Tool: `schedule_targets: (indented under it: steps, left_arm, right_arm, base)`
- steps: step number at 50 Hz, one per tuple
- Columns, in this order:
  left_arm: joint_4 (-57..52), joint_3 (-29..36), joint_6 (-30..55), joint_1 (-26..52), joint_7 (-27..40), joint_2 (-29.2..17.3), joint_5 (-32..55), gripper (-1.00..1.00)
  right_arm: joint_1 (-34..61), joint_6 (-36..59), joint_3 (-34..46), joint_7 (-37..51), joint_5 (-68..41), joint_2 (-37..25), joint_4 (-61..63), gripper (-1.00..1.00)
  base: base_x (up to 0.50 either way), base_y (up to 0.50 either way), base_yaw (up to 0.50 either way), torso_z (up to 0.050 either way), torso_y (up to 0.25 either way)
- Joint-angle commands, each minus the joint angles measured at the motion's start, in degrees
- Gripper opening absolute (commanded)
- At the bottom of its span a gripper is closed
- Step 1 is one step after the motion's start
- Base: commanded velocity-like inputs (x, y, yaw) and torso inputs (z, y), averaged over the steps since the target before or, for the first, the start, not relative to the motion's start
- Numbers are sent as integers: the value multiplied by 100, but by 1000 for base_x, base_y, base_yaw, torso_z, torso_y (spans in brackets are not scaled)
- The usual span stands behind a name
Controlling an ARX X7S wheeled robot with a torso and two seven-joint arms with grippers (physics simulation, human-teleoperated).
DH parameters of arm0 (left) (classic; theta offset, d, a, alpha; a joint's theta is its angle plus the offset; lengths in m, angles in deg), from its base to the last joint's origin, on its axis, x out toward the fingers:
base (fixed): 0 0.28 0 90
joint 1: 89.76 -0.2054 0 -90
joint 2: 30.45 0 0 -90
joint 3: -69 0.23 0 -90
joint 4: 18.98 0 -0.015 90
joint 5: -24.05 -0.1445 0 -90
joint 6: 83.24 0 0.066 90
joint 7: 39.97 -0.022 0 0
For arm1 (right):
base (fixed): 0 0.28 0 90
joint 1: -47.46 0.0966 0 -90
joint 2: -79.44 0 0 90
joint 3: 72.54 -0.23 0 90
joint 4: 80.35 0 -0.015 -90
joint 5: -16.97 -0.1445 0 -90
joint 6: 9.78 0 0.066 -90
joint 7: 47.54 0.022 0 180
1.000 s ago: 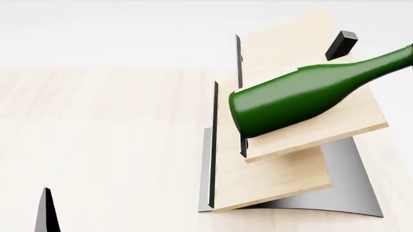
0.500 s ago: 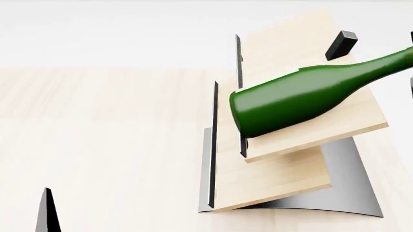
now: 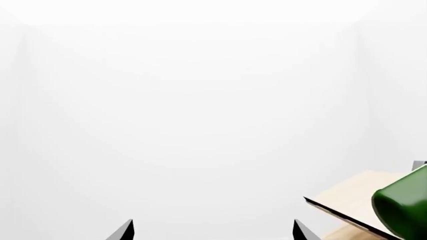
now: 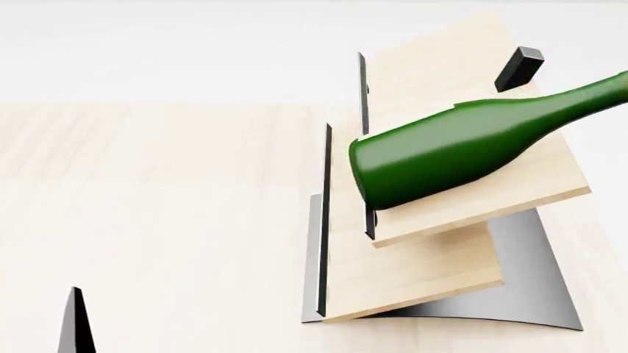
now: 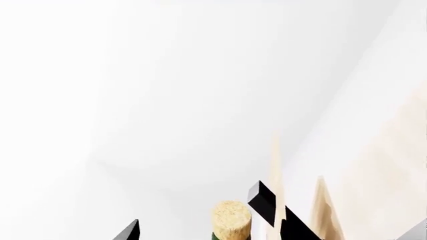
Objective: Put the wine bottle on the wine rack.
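The wine bottle (image 4: 461,151) lies on the wine rack (image 4: 442,243), neck toward 2 o'clock (both grippers' fingers spread, empty).

wine bottle (image 4: 461,151) across wine rack (image 4: 422,243), bare tabletop (image 4: 147,206) beside

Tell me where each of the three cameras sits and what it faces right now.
Head view: from the robot's head, looking down at the glossy dark green wine bottle lying on the slanted pale-wood wine rack; one dark fingertip shows low on the left.
Left wrist view: near the left gripper, facing white background; two fingertips show, spread.
Right wrist view: near the right gripper, facing the bottle's tan cork; fingertips either side of it.
Shared: the bottle shows in all three views.
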Motion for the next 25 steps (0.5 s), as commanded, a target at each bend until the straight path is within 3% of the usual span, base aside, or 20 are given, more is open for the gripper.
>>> schedule_targets:
  steps: [1,12,25]
  left_arm:
    - [3,21,12,18,8,-6,1,100]
    - [6,60,27,30,13,-7,-15,100]
    - [-4,60,13,20,36,-27,-10,100]
  right_arm:
    - [-456,-438,-249,-233,-399,-615,455,100]
    - [-889,-1054,-325,-419,-596,-1083,890,100]
    - [-1595,-4024,109,599,1497,-1444,2200,100]
  base:
    - [0,0,0,0,0]
    - [0,0,0,0,0]
    - [0,0,0,0,0]
